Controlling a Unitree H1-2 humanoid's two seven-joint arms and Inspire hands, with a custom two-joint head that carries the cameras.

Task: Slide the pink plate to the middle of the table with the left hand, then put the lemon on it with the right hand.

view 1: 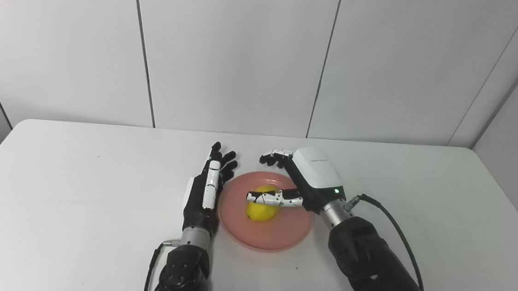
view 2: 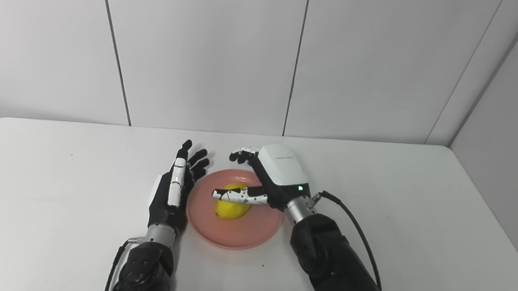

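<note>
The pink plate (view 1: pixel 270 236) lies near the middle of the white table (view 1: pixel 75 186). The yellow lemon (view 1: pixel 260 211) rests on the plate, left of its centre. My right hand (view 1: pixel 310 175) hovers over the plate's right side, open. Its thumb crosses just above the lemon, and its fingers (view 1: pixel 276 157) curl over the far rim, apart from the lemon. My left hand (view 1: pixel 207 190) is open with straight fingers, standing on edge close to the plate's left rim. The same layout shows in the right eye view, with the lemon (view 2: pixel 231 209) on the plate (view 2: pixel 233 236).
A black cable (view 1: pixel 400 235) loops from my right wrist over the table. Grey wall panels stand behind the table's far edge. Bare table surface lies to the left and right of the hands.
</note>
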